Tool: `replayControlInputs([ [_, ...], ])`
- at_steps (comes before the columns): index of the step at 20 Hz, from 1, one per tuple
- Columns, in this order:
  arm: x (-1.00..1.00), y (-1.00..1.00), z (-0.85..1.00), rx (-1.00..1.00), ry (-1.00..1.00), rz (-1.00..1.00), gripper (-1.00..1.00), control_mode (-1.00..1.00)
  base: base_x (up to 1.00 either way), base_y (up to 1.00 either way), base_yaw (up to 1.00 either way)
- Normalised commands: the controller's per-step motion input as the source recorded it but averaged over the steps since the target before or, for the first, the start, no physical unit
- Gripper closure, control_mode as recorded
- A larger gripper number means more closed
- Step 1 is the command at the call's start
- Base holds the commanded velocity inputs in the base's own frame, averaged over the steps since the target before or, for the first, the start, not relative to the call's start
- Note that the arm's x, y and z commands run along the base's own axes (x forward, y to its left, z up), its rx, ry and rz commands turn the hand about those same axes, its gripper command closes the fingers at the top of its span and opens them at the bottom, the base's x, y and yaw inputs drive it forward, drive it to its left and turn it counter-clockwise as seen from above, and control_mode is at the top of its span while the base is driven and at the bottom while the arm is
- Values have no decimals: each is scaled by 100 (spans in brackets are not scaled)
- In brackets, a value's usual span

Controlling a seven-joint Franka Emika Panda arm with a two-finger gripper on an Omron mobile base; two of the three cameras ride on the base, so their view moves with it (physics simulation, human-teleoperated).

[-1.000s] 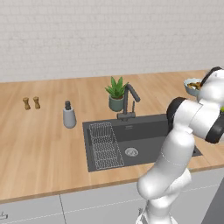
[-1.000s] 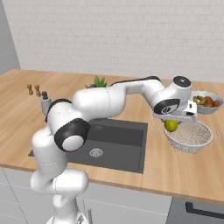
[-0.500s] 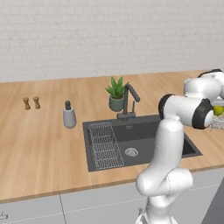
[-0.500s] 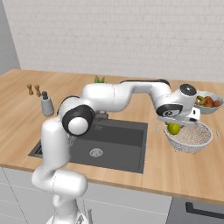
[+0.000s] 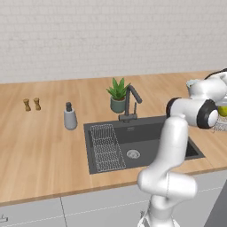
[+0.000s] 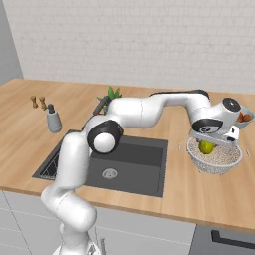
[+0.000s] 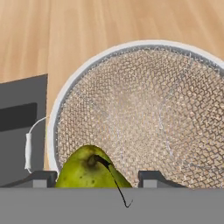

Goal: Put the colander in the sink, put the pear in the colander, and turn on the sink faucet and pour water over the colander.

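Holding the pear (image 7: 89, 169) between spread fingertips, the gripper (image 7: 96, 177) hangs over the colander (image 6: 215, 158) — on the counter (image 6: 164, 191), beside the sink (image 6: 134, 164). Fruit bowl (image 6: 245, 117) at the colander's one o'clock — plant pot (image 5: 118, 104) beside the sink faucet (image 5: 131, 102).

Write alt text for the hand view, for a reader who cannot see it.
A yellow-green pear sits between the gripper fingertips, just above the white wire-mesh colander. The colander stands on the wooden counter, with the dark sink edge at left.

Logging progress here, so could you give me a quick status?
Gripper shut on pear above colander. Colander on counter, not in sink. Nothing in the way.
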Motion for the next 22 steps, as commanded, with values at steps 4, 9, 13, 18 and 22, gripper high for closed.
replayControlInputs([
  [4,3,0,-21,2,0,0,100,-100,0,0,0],
  [9,23,4,-25,0,0,0,100,-100,0,0,0],
  [13,34,1,-25,0,0,0,100,-100,0,0,0],
  [18,28,0,-24,0,0,0,100,-100,0,0,0],
  [22,26,0,-17,0,0,0,100,-100,0,0,0],
])
